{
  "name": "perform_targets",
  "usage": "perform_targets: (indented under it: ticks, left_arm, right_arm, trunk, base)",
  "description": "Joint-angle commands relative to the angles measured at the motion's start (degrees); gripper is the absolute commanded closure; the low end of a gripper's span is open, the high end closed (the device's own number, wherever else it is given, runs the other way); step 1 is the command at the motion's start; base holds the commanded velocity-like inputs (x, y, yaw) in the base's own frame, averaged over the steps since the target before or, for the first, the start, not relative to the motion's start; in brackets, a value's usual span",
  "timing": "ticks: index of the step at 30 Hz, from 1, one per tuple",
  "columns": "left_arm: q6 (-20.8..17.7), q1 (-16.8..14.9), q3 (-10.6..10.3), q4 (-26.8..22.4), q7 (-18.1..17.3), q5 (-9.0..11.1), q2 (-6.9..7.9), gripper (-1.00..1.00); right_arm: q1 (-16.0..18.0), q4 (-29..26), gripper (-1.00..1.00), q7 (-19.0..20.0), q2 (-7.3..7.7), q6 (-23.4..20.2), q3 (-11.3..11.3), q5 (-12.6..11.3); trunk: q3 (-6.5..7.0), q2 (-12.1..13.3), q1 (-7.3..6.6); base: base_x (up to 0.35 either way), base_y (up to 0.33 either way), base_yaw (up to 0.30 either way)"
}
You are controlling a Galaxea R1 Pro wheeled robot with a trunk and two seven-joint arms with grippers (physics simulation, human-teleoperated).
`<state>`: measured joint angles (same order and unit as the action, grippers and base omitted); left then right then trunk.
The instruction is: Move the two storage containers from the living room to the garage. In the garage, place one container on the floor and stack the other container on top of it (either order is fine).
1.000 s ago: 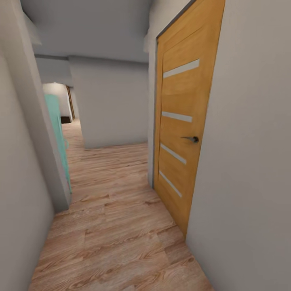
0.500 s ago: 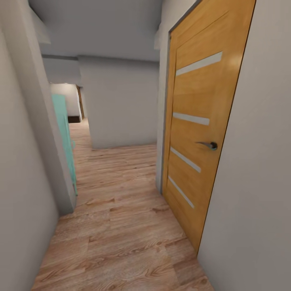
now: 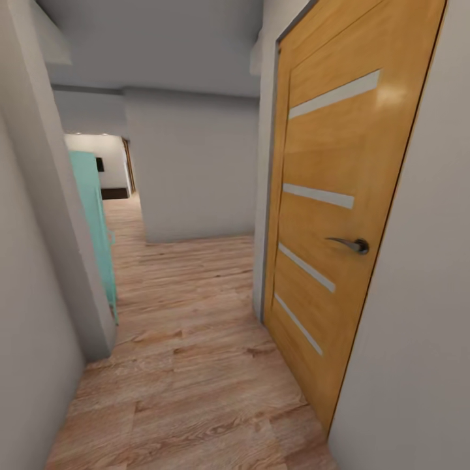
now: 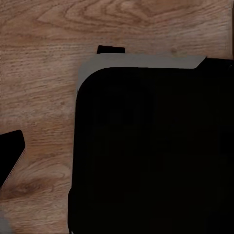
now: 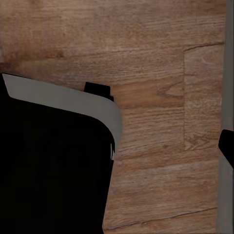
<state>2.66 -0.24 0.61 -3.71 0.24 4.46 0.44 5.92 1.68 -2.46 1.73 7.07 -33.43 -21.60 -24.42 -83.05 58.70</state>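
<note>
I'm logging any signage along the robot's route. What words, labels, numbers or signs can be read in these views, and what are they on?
None: no readable text in any view.
The wooden door bears only plain pale strips and a metal handle.
The turquoise panel, the walls and the plank floor are unmarked.
The wrist views show dark robot body over wood planks, with no lettering.

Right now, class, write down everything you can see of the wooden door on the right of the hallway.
The wooden door is honey-orange with a visible grain and looks like varnished wood. Four pale, narrow horizontal strips cross its face at intervals. A dark metal lever handle sits near its right edge, about halfway up. The door stands upright and shut in a grey frame, set in the pale wall, and its foot meets the wood plank floor.
</note>
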Motion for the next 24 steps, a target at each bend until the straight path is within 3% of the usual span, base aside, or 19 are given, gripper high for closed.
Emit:
perform_targets:
  ticks: [1, 12, 24]
  left_arm:
    - [0.15, -0.02, 0.01, 0.02, 0.02, 0.46, 0.00, -1.00]
    - [0.14, -0.02, 0.01, 0.02, 0.07, 0.46, 0.00, -1.00]
    - [0.15, -0.02, 0.01, 0.02, 0.11, 0.53, 0.00, -1.00]
  right_arm:
    - [0.06, 0.15, -1.00, -0.02, -0.11, 0.31, -0.55, -0.41]
    - [0.06, 0.14, -1.00, -0.16, -1.04, 1.80, -0.04, -0.36]
    - [0.06, 0.13, -1.00, -0.56, -1.05, 2.16, -0.20, 0.22]
  trunk:
    - [-0.06, -0.03, 0.03]
    - [-0.06, -0.03, 0.03]
    - [-0.06, -0.03, 0.03]
  base:
    - [0.321, 0.000, 0.000]
    - [0.321, 0.000, 0.005]
    - [0.321, 0.000, 0.234]
